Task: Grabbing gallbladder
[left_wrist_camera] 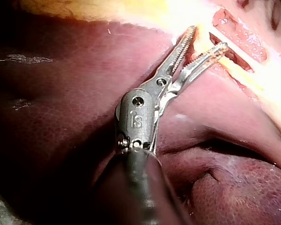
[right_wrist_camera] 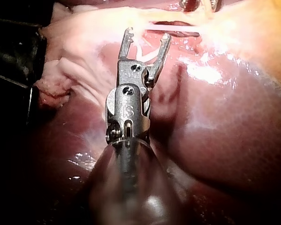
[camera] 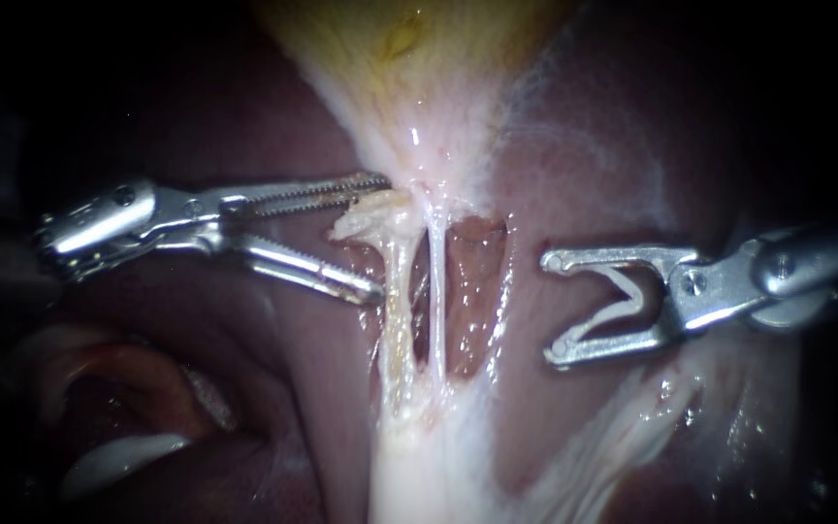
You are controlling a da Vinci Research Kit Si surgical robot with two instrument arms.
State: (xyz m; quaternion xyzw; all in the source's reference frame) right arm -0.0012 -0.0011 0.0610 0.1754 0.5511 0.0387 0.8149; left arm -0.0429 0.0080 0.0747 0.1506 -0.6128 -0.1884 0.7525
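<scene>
Holding the left instrument at the pale neck of the gallbladder, serrated jaws spread wide, upper tip touching or just short of that neck, a frayed tag of tissue lying in the gap but not pinched. Seeing the gallbladder itself as the yellow sac high in the endoscope view, tapering down into two thin tubes stretched over the liver. Hovering the right instrument well apart on the tubes' far side, jaws likewise gaping and holding an open, pale V-shaped clip. Risking, probably, a bite on the frayed tag or a tube instead of firm wall by closing this low; risking a tear or slip under traction from so thin a purchase; risking a snag on the near tube with the lower jaw.
</scene>
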